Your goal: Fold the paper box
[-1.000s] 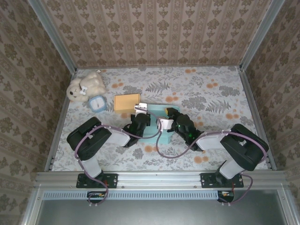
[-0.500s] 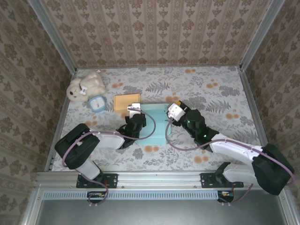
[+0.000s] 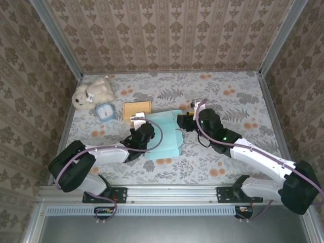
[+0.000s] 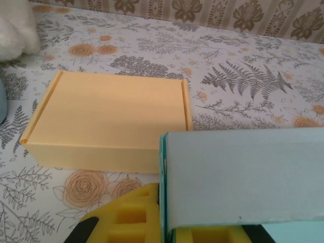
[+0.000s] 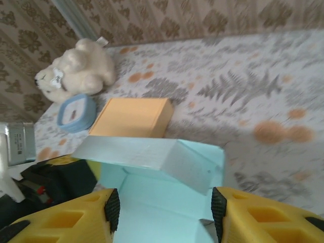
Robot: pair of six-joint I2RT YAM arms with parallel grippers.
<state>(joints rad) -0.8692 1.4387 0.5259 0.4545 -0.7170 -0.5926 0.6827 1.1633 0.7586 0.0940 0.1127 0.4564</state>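
Both arms have stretched out higher over the table (image 3: 238,101) than a second ago. The right one has lifted and turned, so the teal box (image 3: 163,137) isn't buried under the grippers anymore.

Nearest to the bases, the box sits around the middle of the table between the two grippers, mostly flat, with its far side folded up into a wall.

Left gripper (image 3: 146,130) is at the box's left edge, clamped tight on it. In the left wrist view the teal panel runs right down between the yellow fingers (image 4: 121,223).

Right gripper (image 5: 165,215) is at the box's right edge with its jaws spread wide. The teal sheet lies in the gap between them, but I can't tell if either finger actually touches it.

Just past the box on the left there's a closed orange box (image 3: 137,110). Left of that is a small blue clock (image 3: 105,112), and a white plush (image 3: 92,92) is in the far left corner, touching the clock.
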